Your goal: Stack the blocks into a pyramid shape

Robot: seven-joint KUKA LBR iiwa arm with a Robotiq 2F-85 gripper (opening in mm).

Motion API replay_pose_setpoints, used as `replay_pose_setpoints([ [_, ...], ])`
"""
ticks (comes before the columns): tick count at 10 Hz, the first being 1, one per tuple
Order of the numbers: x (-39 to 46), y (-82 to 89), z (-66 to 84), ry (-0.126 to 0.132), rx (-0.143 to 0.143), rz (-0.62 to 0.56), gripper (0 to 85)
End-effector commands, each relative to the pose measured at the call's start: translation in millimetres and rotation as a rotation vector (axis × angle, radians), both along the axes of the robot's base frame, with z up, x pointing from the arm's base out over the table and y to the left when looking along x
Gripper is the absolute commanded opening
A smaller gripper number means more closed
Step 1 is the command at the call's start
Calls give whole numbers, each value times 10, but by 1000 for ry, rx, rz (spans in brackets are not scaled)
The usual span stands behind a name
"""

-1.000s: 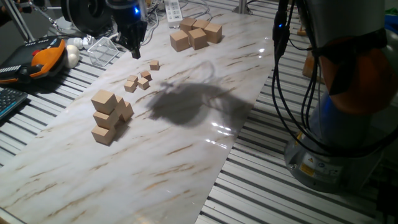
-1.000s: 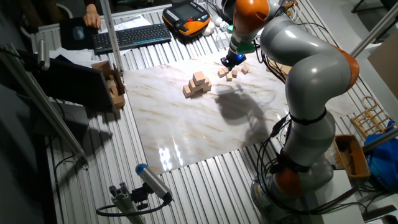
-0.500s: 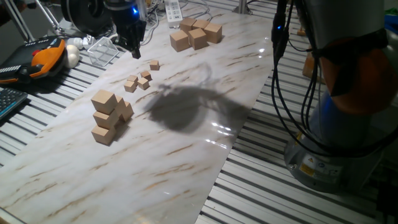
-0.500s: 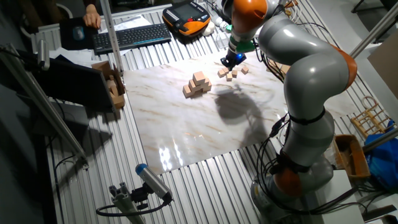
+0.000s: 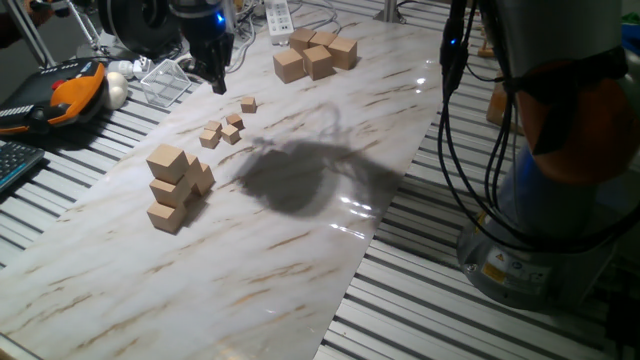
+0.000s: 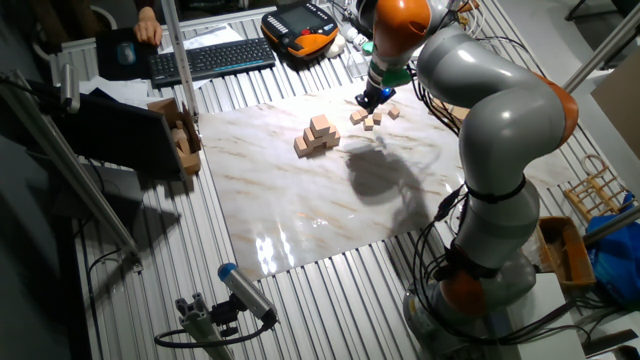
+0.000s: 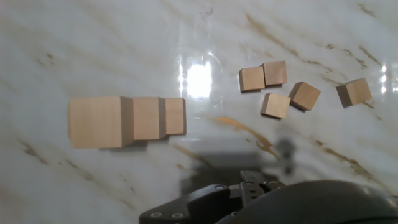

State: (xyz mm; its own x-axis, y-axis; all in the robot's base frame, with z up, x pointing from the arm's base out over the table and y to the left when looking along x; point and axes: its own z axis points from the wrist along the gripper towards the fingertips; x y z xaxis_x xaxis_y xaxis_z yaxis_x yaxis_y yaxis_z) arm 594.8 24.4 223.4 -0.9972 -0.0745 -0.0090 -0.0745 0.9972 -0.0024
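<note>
Several tiny tan blocks [image 5: 230, 128] lie loose on the marble slab: a close group [image 7: 273, 90] and one apart [image 7: 353, 91], the same one that lies apart in one fixed view [image 5: 248, 104]. In the other fixed view they show as a small cluster [image 6: 373, 118]. My gripper [image 5: 217, 88] hangs above the slab just behind and left of them, its fingers tapering together to a point with nothing in them. It also shows in the other fixed view [image 6: 363, 101]. The hand view shows dark housing [image 7: 249, 199] and the fingertips.
A stack of medium tan cubes [image 5: 172, 188] stands left of the blocks, seen from above as a row [image 7: 124, 121]. Large tan cubes [image 5: 315, 52] sit at the slab's far end. A clear box [image 5: 168, 80] and an orange pendant [image 5: 75, 90] lie off the slab's left edge.
The gripper has barely moved. The arm's shadow on the slab has slid slightly to the left. The blocks and cubes lie where they were.
</note>
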Motion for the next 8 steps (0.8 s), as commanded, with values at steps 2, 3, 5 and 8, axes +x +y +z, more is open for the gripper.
replay_pose_setpoints([
  [2,2,-3,0,27,6,10,0],
  [3,2,-3,0,41,2,15,0],
  [5,2,-3,0,69,-13,24,0],
  [8,2,-3,0,17,-47,-15,0],
])
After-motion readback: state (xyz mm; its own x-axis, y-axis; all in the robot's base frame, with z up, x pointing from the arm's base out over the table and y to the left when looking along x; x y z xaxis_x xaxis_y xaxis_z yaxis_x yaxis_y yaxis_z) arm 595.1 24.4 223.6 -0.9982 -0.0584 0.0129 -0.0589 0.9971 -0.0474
